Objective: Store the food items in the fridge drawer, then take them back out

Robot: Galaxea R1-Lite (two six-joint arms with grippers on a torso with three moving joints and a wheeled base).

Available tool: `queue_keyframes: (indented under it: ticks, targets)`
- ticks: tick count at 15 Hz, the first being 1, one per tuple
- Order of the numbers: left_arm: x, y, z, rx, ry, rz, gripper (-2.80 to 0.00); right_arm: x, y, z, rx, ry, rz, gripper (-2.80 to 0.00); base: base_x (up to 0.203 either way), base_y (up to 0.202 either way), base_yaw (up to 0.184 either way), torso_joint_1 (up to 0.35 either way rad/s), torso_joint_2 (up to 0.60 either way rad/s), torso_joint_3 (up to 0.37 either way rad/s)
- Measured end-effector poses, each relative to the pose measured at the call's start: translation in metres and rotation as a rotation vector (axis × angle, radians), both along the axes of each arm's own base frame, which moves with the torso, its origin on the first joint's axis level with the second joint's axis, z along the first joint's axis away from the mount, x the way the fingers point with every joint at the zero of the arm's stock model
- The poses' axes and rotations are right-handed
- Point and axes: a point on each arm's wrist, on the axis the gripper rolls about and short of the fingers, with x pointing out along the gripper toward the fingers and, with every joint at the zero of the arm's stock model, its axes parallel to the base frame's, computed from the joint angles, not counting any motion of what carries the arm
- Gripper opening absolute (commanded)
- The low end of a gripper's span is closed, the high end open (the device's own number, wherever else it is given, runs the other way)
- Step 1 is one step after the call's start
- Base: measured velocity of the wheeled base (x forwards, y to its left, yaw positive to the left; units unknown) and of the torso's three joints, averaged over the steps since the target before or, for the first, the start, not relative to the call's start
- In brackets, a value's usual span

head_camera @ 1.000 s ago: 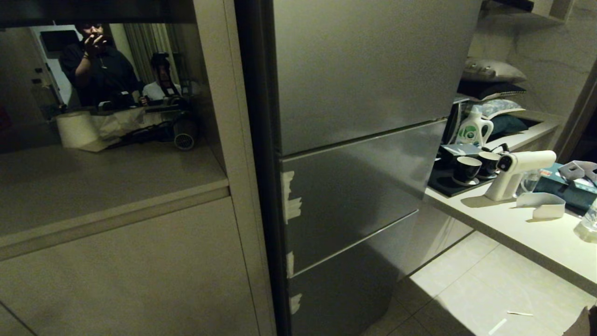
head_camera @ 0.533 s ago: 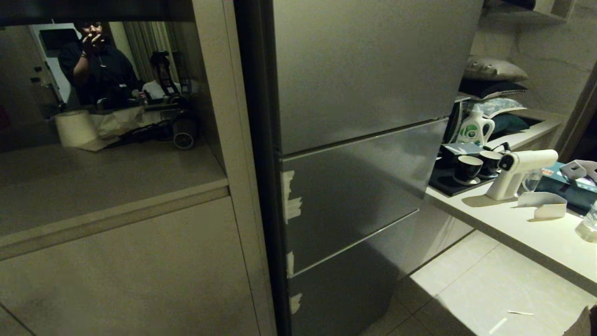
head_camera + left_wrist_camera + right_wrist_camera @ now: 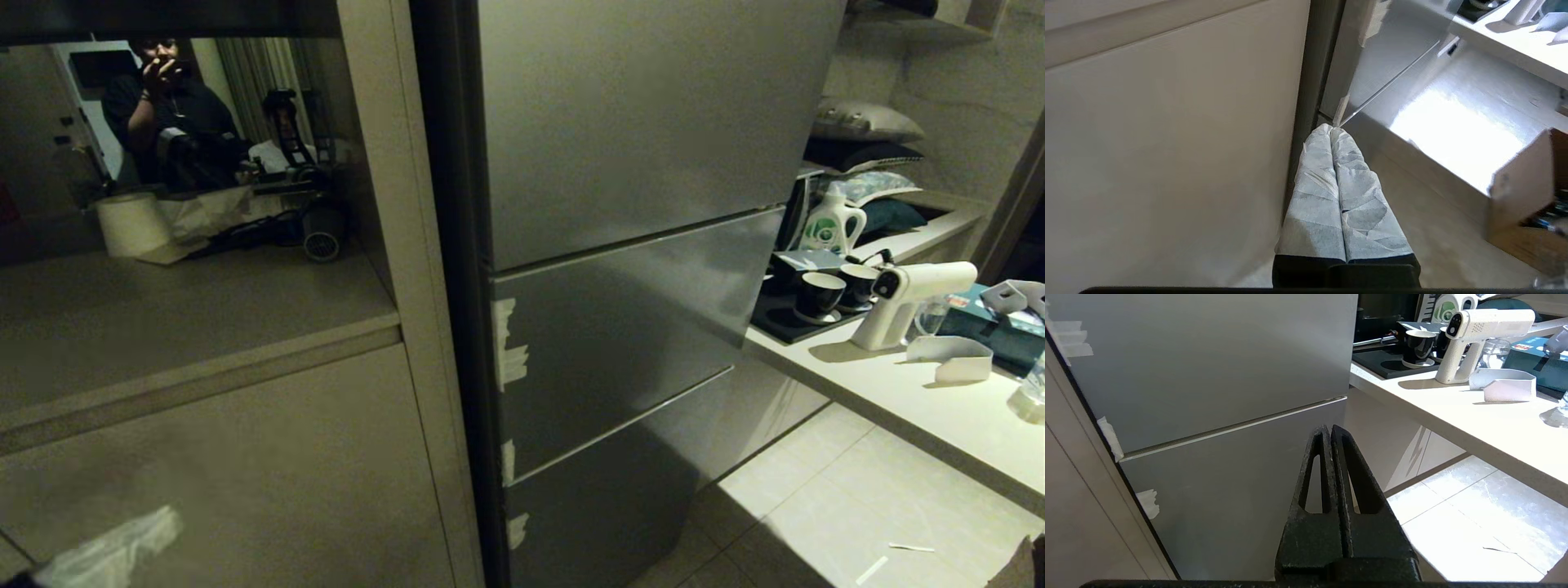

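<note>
Fridge (image 3: pixel 637 269): fills the middle of the head view, grey steel, all of its fronts shut. Strips of pale tape (image 3: pixel 510 355) sit along its left edge.
Fridge drawer: its place cannot be told from any view; nothing inside the fridge shows.
Food items: none can be made out in any view.
Left gripper (image 3: pixel 1332 130): its fingers are wrapped in white cloth and its jaws are pressed together, holding nothing. In the left wrist view its tip sits at frame centre, pointing at the dark gap between the cream cabinet (image 3: pixel 1167 155) and the fridge's lower left corner. In the head view only a blurred white shape shows at the lower left corner.
Right gripper (image 3: pixel 1329 430): bare black fingers, jaws pressed together and empty. In the right wrist view it sits at lower centre, in front of the fridge's lower fronts, apart from them.
Bench (image 3: pixel 922 408): right side of the head view, carrying a white spray gun (image 3: pixel 902 302), two dark cups (image 3: pixel 816 294) on a black tray, a detergent bottle (image 3: pixel 829 224) and a teal box (image 3: pixel 988 327).
Floor (image 3: pixel 824 506): pale tiles at lower right, brightly lit.
Cardboard box (image 3: pixel 1527 196): at the right edge of the left wrist view, standing on the floor.
Mirror panel (image 3: pixel 188 147): upper left of the head view; it reflects a person in dark clothes and a paper roll.
</note>
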Motion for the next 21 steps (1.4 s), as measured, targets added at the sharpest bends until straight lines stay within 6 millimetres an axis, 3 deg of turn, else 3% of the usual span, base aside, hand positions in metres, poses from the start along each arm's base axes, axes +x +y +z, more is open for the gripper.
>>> queue_keyframes:
  ticks: [6,11,15,21]
  targets:
    - [0.118,-0.019,-0.008,-0.009,-0.016,-0.062,-2.8,0.0,0.0,0.0,0.0,0.0,0.001,-2.8,0.0,0.0,0.0,0.0,0.0,0.0]
    - [0.189,-0.04,-0.014,0.0,-0.124,-0.016,-2.8,0.0,0.0,0.0,0.002,0.0,0.001,-2.8,0.0,0.0,0.0,0.0,0.0,0.0]
    - [0.224,-0.066,-0.027,-0.011,-0.191,-0.049,-2.8,0.0,0.0,0.0,0.002,0.0,0.0,-2.8,0.0,0.0,0.0,0.0,0.0,0.0]
    - [0.241,-0.109,-0.031,-0.019,-0.209,-0.103,-2.8,0.0,0.0,0.0,0.002,0.0,0.001,-2.8,0.0,0.0,0.0,0.0,0.0,0.0]
